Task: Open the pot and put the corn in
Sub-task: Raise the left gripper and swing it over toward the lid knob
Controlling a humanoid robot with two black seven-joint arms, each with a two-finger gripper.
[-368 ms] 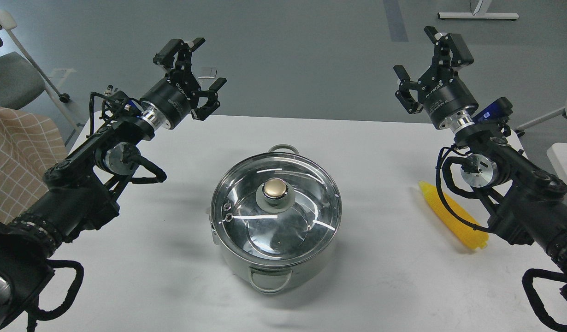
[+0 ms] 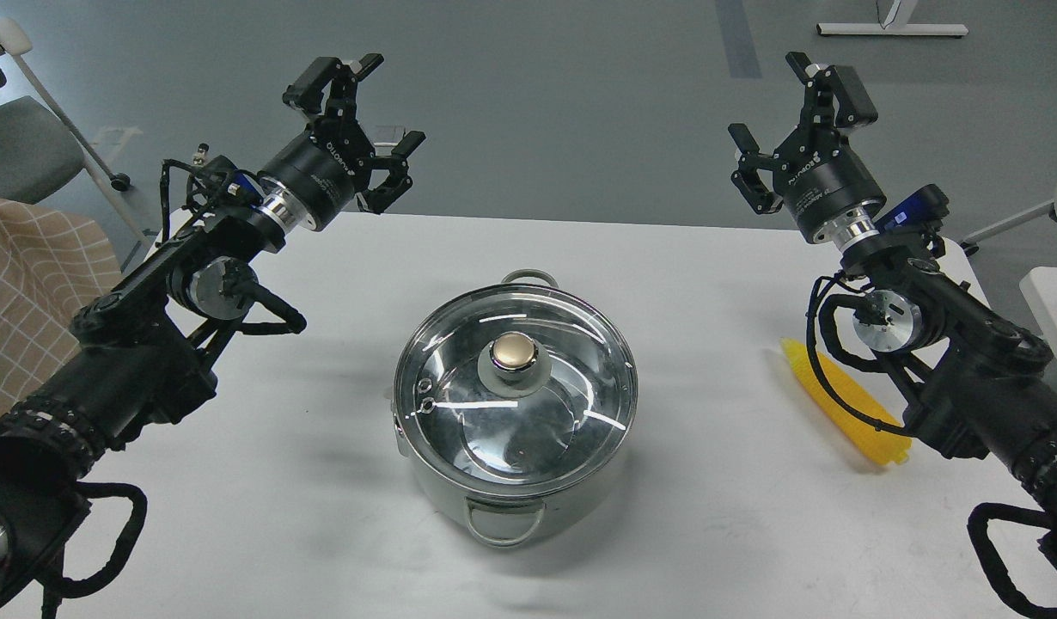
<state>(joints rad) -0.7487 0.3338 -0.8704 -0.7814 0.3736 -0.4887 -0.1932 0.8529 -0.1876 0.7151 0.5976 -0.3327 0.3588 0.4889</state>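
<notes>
The shiny steel pot (image 2: 528,507) stands in the middle of the white table, closed by its glass lid (image 2: 460,404) with a gold knob (image 2: 512,352). The yellow corn (image 2: 846,408) lies on the table at the right, partly behind my right arm. My left gripper (image 2: 365,112) is open and empty, raised above the table's far left edge. My right gripper (image 2: 795,112) is open and empty, raised above the far right edge, behind the corn.
The white table (image 2: 709,533) ends just behind both grippers, with grey floor beyond. A checked cloth (image 2: 30,275) and a chair (image 2: 21,146) stand at the left. A white object (image 2: 1053,301) sits at the right edge.
</notes>
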